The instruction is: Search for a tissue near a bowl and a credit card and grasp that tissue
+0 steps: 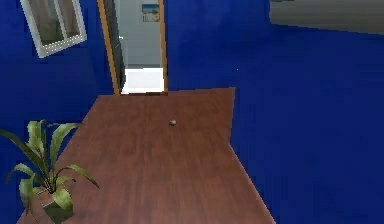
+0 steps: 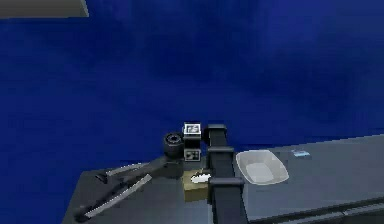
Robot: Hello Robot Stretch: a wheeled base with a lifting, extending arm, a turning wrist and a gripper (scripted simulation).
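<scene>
Arm side view: dark arm [image 2: 222, 180] rises over grey table [image 2: 330, 178]. Gripper [image 2: 105, 190] points toward view's left, far end over bare tabletop, holds nothing. Tissue box [image 2: 198, 179] (tan, white tuft on top) sits on table just left of arm, near gripper body. White bowl [image 2: 262, 167] just right of arm; small pale card [image 2: 299, 155] near bowl's far side. Forward view: wood floor [image 1: 150, 170], blue walls, doorway [image 1: 140, 45], potted plant [image 1: 45, 170], small dark object [image 1: 173, 123] on floor.
</scene>
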